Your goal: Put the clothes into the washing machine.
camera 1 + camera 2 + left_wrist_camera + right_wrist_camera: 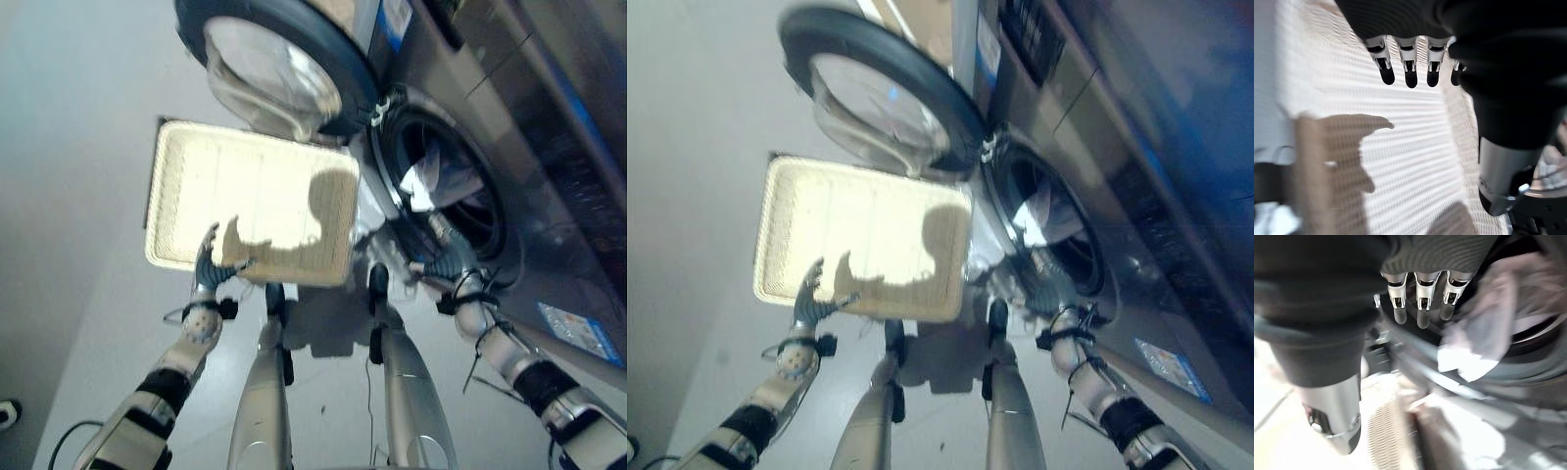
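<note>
The washing machine (549, 186) stands at the right with its round door (279, 69) swung open. Pale clothes (429, 182) lie inside the drum (470, 211), seen close as a whitish bundle of clothes (1484, 342) in the right wrist view. My right hand (451, 266) hovers at the lower rim of the drum opening, its fingers (1421, 308) straight and holding nothing. My left hand (211, 262) is over the near edge of a white mesh laundry basket (235, 181), its fingers (1410, 71) straight and empty. Nothing lies in the basket.
The basket (852, 220) sits on a raised stand just left of the drum, under the open door. The glass door (882, 98) juts out over the basket's far edge.
</note>
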You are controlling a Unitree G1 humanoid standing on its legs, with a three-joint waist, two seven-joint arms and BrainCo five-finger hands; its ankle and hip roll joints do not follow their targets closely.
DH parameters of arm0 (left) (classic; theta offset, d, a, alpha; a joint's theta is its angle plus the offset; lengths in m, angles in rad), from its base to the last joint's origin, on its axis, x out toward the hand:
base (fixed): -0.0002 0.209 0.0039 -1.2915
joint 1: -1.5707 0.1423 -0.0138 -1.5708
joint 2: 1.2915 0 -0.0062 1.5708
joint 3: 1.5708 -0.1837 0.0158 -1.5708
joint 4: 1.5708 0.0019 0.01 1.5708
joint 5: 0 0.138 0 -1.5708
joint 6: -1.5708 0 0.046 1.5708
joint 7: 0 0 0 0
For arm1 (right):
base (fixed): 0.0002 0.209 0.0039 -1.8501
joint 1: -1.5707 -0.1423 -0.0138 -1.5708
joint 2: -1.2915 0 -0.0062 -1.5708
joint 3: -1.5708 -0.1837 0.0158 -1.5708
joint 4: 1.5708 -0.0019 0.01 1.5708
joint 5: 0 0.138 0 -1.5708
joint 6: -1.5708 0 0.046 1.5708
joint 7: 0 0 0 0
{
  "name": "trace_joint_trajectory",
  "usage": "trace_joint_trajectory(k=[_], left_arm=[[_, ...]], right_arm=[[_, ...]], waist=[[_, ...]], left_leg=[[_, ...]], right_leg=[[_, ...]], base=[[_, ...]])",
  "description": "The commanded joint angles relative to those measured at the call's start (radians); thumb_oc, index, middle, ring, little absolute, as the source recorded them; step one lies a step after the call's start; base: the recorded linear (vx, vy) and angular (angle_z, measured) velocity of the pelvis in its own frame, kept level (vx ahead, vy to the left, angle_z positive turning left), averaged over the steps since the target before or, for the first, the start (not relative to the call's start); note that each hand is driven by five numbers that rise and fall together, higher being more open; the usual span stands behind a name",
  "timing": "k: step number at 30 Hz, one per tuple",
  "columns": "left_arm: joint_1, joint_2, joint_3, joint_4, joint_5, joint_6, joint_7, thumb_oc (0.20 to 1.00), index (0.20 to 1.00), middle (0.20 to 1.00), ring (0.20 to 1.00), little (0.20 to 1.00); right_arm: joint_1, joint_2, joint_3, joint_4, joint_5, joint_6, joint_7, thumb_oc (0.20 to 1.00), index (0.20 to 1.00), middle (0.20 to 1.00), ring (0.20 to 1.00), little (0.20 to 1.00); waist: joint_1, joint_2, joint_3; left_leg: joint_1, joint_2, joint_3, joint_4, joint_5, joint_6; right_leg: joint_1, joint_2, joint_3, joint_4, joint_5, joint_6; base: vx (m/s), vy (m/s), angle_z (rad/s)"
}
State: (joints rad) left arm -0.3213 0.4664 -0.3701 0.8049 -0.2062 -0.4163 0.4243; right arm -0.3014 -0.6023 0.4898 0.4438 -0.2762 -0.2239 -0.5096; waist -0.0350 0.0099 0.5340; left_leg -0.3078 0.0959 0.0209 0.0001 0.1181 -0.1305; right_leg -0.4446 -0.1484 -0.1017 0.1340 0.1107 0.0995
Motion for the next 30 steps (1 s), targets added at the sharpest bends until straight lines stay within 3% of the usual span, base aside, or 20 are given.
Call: trace_joint_trajectory(k=[1,6,9,10,11,12,14,17,19,21,22,26,30], left_arm=[[0.032,-0.010,0.009,0.053,0.054,0.008,-0.086,1.000,1.000,1.000,1.000,1.000],[0.137,-0.028,0.039,0.110,0.082,0.047,-0.191,1.000,1.000,1.000,1.000,1.000],[0.198,-0.047,0.057,0.157,0.132,0.053,-0.241,1.000,1.000,1.000,1.000,1.000],[0.226,-0.062,0.057,0.192,0.181,0.058,-0.250,1.000,1.000,1.000,1.000,1.000],[0.228,-0.063,0.057,0.195,0.187,0.061,-0.250,1.000,1.000,1.000,1.000,1.000],[0.245,-0.074,0.056,0.238,0.215,0.069,-0.261,1.000,1.000,1.000,1.000,1.000],[0.260,-0.095,0.059,0.294,0.240,0.089,-0.284,1.000,1.000,1.000,1.000,1.000],[0.271,-0.119,0.071,0.340,0.233,0.098,-0.313,1.000,1.000,1.000,1.000,1.000],[0.293,-0.150,0.116,0.385,0.161,0.157,-0.384,1.000,1.000,1.000,1.000,1.000],[0.294,-0.150,0.119,0.387,0.158,0.161,-0.387,1.000,1.000,1.000,1.000,1.000],[0.305,-0.155,0.153,0.410,0.111,0.215,-0.469,1.000,1.000,1.000,1.000,1.000],[0.327,-0.157,0.189,0.441,0.092,0.271,-0.545,1.000,1.000,1.000,1.000,1.000],[0.335,-0.159,0.216,0.469,0.085,0.315,-0.564,1.000,1.000,1.000,1.000,1.000]], right_arm=[[0.067,-0.001,-0.004,-0.002,0.130,-0.073,0.131,1.000,1.000,1.000,1.000,1.000],[0.195,0.095,-0.073,0.146,0.332,-0.030,0.309,1.000,1.000,1.000,1.000,1.000],[0.247,0.163,-0.141,0.326,0.464,0.007,0.413,1.000,1.000,1.000,1.000,1.000],[0.259,0.202,-0.179,0.451,0.508,0.047,0.474,1.000,1.000,1.000,1.000,1.000],[0.259,0.205,-0.182,0.459,0.515,0.058,0.478,1.000,1.000,1.000,1.000,1.000],[0.265,0.238,-0.214,0.591,0.500,0.068,0.504,1.000,1.000,1.000,1.000,1.000],[0.267,0.270,-0.253,0.717,0.527,0.153,0.526,1.000,1.000,1.000,1.000,1.000],[0.265,0.286,-0.292,0.800,0.527,0.198,0.545,1.000,1.000,1.000,1.000,1.000],[0.268,0.304,-0.341,0.890,0.497,0.283,0.559,1.000,1.000,1.000,1.000,1.000],[0.268,0.304,-0.342,0.894,0.497,0.286,0.560,1.000,1.000,1.000,1.000,1.000],[0.270,0.307,-0.358,0.930,0.487,0.312,0.575,1.000,1.000,1.000,1.000,1.000],[0.278,0.313,-0.381,0.945,0.480,0.325,0.586,1.000,1.000,1.000,1.000,1.000],[0.280,0.319,-0.388,0.951,0.458,0.332,0.587,1.000,1.000,1.000,1.000,1.000]], waist=[[0.014,-0.003,-0.037],[0.001,-0.002,-0.148],[0.001,-0.002,-0.219],[0.004,-0.001,-0.261],[0.005,-0.001,-0.263],[0.008,0.001,-0.302],[0.018,0.003,-0.345],[0.023,0.003,-0.373],[0.031,0.007,-0.406],[0.031,0.007,-0.408],[0.036,0.008,-0.425],[0.039,0.007,-0.445],[0.038,0.006,-0.457]], left_leg=[[0.098,-0.075,0.060,0.010,-0.071,0.059],[0.226,-0.069,0.083,-0.048,-0.071,0.044],[0.291,-0.064,0.099,-0.073,-0.072,0.042],[0.326,-0.058,0.111,-0.087,-0.075,0.041],[0.329,-0.058,0.112,-0.087,-0.076,0.041],[0.354,-0.054,0.122,-0.087,-0.085,0.040],[0.386,-0.054,0.132,-0.087,-0.096,0.040],[0.411,-0.053,0.146,-0.087,-0.106,0.042],[0.443,-0.052,0.161,-0.087,-0.121,0.046],[0.445,-0.052,0.161,-0.087,-0.122,0.047],[0.465,-0.051,0.161,-0.087,-0.130,0.052],[0.483,-0.051,0.151,-0.087,-0.139,0.058],[0.493,-0.049,0.144,-0.087,-0.145,0.065]], right_leg=[[0.124,0.047,-0.054,-0.003,-0.049,0.048],[0.272,0.042,-0.044,-0.086,-0.047,0.047],[0.345,0.042,-0.045,-0.122,-0.043,0.047],[0.389,0.042,-0.051,-0.146,-0.039,0.048],[0.394,0.043,-0.052,-0.149,-0.039,0.048],[0.433,0.044,-0.058,-0.171,-0.036,0.047],[0.477,0.043,-0.067,-0.202,-0.031,0.046],[0.504,0.043,-0.067,-0.219,-0.031,0.044],[0.534,0.042,-0.062,-0.221,-0.041,0.042],[0.537,0.042,-0.061,-0.221,-0.041,0.042],[0.558,0.041,-0.054,-0.221,-0.048,0.039],[0.574,0.043,-0.043,-0.218,-0.056,0.033],[0.580,0.044,-0.030,-0.212,-0.064,0.030]], base=[[0.09,0.067,0.00],[0.12,0.057,-0.05],[0.16,0.037,0.02],[0.16,0.025,0.04],[0.22,0.044,0.03],[0.14,0.044,0.02],[0.18,0.073,0.02],[0.12,0.063,-0.02],[0.09,0.061,-0.01],[0.06,0.024,-0.05],[0.08,0.024,-0.07],[0.07,0.014,-0.03],[0.01,0.002,0.00]])
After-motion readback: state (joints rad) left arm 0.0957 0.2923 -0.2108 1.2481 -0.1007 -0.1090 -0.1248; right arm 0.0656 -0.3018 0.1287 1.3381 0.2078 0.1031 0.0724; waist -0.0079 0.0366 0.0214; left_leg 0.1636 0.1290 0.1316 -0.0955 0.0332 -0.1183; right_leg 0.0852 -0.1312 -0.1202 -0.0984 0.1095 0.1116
